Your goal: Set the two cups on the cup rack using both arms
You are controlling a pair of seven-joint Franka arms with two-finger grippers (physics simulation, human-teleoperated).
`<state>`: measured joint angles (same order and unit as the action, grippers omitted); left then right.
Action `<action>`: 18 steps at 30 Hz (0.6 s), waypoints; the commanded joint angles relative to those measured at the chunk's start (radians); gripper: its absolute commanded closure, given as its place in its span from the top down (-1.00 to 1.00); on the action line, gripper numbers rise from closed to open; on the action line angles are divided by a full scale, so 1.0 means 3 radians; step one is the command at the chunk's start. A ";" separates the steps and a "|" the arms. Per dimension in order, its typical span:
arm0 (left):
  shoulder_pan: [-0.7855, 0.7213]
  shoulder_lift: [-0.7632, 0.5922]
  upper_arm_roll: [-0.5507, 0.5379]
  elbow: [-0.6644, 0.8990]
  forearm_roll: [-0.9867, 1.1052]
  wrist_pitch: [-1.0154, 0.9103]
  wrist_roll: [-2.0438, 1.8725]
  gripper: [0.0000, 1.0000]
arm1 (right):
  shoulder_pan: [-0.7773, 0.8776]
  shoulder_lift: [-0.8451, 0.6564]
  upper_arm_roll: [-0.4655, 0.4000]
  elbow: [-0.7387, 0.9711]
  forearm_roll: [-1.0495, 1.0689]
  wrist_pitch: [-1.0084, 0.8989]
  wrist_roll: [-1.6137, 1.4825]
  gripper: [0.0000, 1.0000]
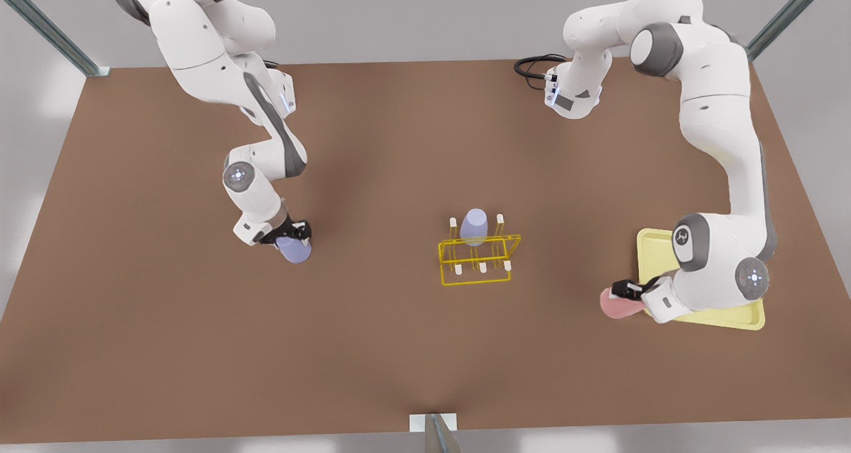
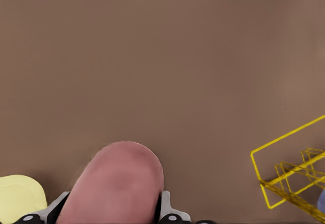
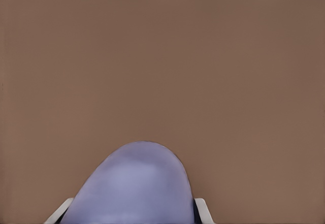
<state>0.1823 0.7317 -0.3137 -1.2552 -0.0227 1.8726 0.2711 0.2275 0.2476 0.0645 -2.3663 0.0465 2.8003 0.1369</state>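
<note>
Front view: lavender cup (image 1: 473, 226) on cup rack (image 1: 476, 261) peg.

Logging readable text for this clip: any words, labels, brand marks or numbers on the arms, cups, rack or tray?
No readable text anywhere.
Arm at the front view's right: a small round emblem on a grey joint cap, too small to read.
Pink cup in the left gripper, lavender cup in the right gripper, second lavender cup on the cup rack, and yellow tray: all unmarked.
</note>
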 commanded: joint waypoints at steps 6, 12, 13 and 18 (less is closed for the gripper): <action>-0.0255 -0.0005 -0.0427 0.0012 0.0035 -0.0183 -0.2222 0.63 | 0.0090 0.0115 0.0276 0.0535 0.0126 -0.0064 0.0433 0.62; -0.0613 -0.0010 -0.0468 0.0063 0.0030 -0.0193 -0.2790 0.64 | 0.0162 0.0652 0.0491 0.2089 0.0290 -0.1357 0.1083 0.62; -0.0633 -0.0005 -0.0545 0.0063 0.0035 -0.0193 -0.2877 0.64 | 0.0167 0.0780 0.0496 0.2329 0.0290 -0.1500 0.1114 0.62; -0.0720 0.0020 -0.0540 0.0047 0.0183 -0.0173 -0.2918 0.64 | 0.0208 0.1460 0.0644 0.3449 0.0300 -0.1900 0.1492 0.62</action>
<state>-0.0324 0.7393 -0.4752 -1.2412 0.0064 1.8245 -0.2248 0.2872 0.6662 0.2555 -1.3652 0.1367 2.3868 0.3085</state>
